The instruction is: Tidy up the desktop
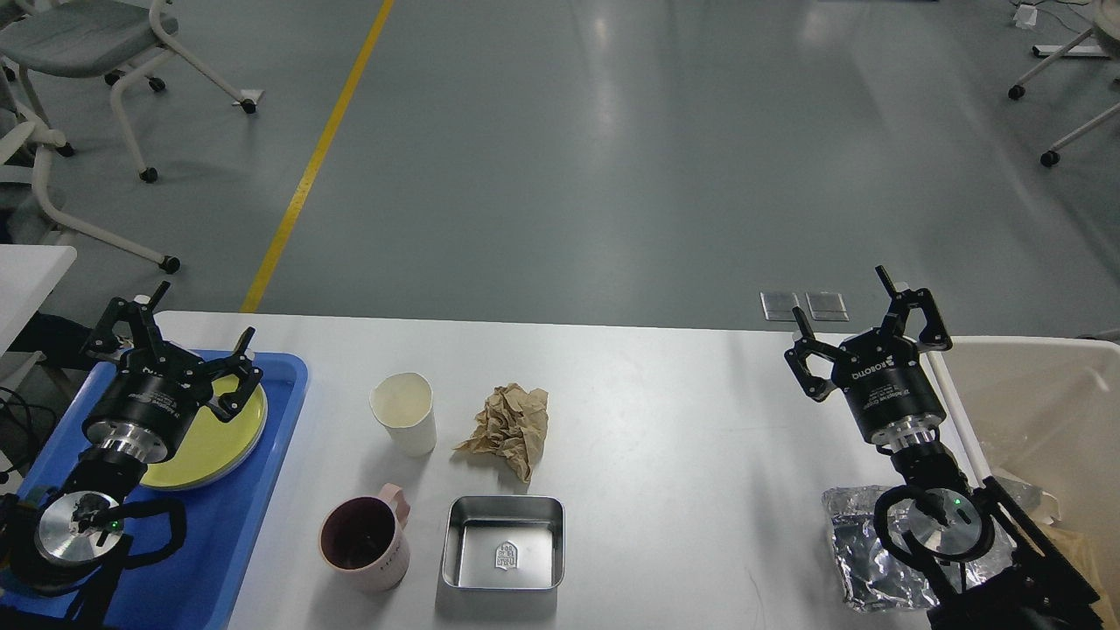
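Here the white table fills the lower half of the view, carrying a paper cup, crumpled brown paper, a pink mug, a metal tray and crumpled foil. The left gripper hovers with fingers apart over a yellow plate in the blue tray — empty. The right gripper, also spread and empty, stands at the table's right edge — beside a beige bin.

On your desktop, the tray with a plate lies left; cup, paper, mug and tin centre; foil and bin right.
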Robot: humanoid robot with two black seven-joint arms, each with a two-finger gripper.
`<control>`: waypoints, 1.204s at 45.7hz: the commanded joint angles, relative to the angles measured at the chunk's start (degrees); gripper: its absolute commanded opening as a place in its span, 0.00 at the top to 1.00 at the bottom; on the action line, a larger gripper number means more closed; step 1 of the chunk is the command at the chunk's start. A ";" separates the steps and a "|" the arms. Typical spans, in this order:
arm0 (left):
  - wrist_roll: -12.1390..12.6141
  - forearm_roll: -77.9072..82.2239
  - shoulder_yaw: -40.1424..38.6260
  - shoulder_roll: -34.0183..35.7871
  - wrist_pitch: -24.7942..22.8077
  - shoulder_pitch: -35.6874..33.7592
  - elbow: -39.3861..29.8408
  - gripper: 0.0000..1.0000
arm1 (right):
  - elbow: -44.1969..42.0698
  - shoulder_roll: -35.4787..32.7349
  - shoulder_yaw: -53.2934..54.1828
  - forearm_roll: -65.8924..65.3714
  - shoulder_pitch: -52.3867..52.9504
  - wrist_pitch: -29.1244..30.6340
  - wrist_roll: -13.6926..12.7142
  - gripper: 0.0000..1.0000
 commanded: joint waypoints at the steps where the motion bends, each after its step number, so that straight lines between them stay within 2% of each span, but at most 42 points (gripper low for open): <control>1: 0.17 1.56 5.44 6.91 2.78 -0.83 -1.17 0.03 | 0.06 0.11 0.00 -0.19 0.20 0.00 0.00 0.00; 10: 0.17 2.10 15.55 17.64 3.40 -4.08 -2.75 0.03 | 0.06 0.20 -0.09 -0.19 0.37 0.00 0.00 0.00; 19: 1.23 3.23 18.98 26.86 3.49 -4.17 -10.74 0.03 | 0.59 0.28 -0.26 -0.28 0.29 0.00 0.00 0.00; 22: 2.80 4.90 20.65 30.38 3.49 -4.08 -12.86 0.03 | 1.11 0.37 -1.31 -0.28 0.37 0.00 0.00 0.00; 27: 7.28 5.61 23.12 36.44 3.40 -4.08 -13.92 0.03 | 2.08 0.37 -2.46 -0.28 0.37 0.00 0.00 0.00; 30: 8.08 5.61 23.38 39.61 3.05 -3.82 -15.06 0.03 | 2.17 0.37 -2.64 -0.28 0.46 -0.09 0.00 0.00; 39: 5.71 5.61 22.24 47.70 -0.72 0.49 -18.66 0.03 | 2.26 0.46 -2.72 -0.54 0.55 -0.09 0.00 0.00; 49: 0.88 5.61 20.92 55.34 -5.56 0.66 -19.19 0.03 | 2.35 0.20 -2.72 -0.54 0.20 -0.09 0.00 0.00; 55: -0.27 5.61 21.53 59.83 -7.15 0.66 -21.73 0.03 | 2.35 -0.07 -2.72 -0.54 0.37 -0.18 0.00 0.00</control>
